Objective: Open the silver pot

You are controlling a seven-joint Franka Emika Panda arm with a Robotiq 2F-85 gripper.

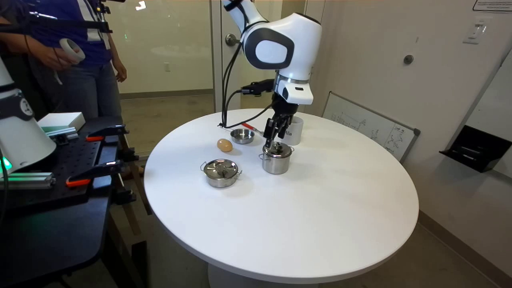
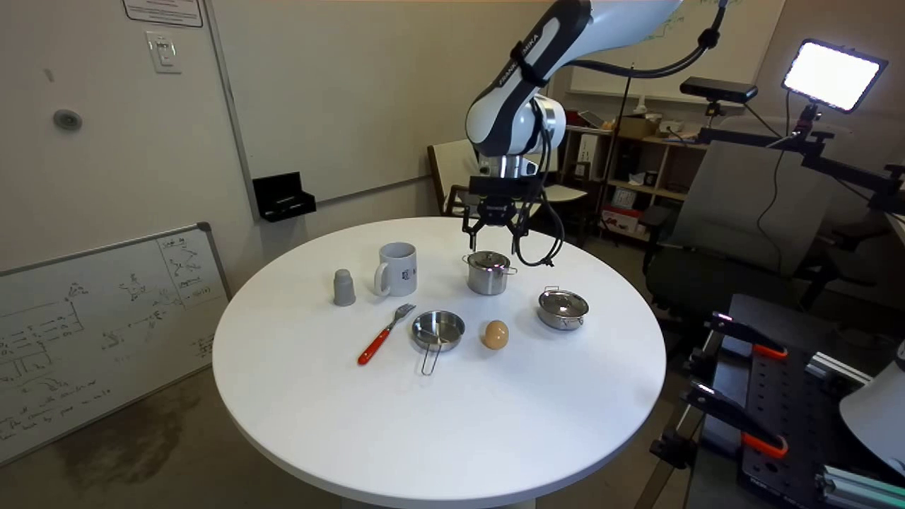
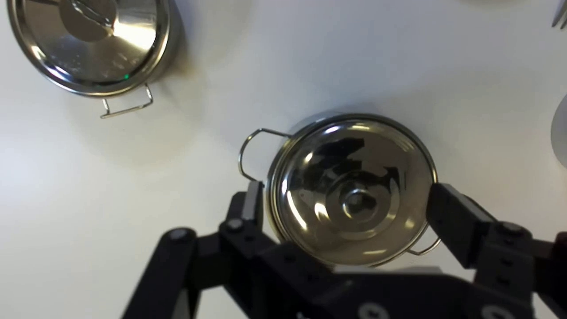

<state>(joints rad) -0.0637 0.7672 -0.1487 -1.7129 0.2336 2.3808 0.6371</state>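
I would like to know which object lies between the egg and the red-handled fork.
Between the egg and the red-handled fork lies the small open steel dish; this shows in both exterior views.

Both exterior views look down at a slant from well away, on roughly opposite sides of the claw [image 2: 493, 246], sharing the round table [image 1: 320, 224] beneath it; the wrist view faces steeply down from close above the claw, the silver pot [image 3: 350, 190] framed between its fingers [image 3: 456, 221]
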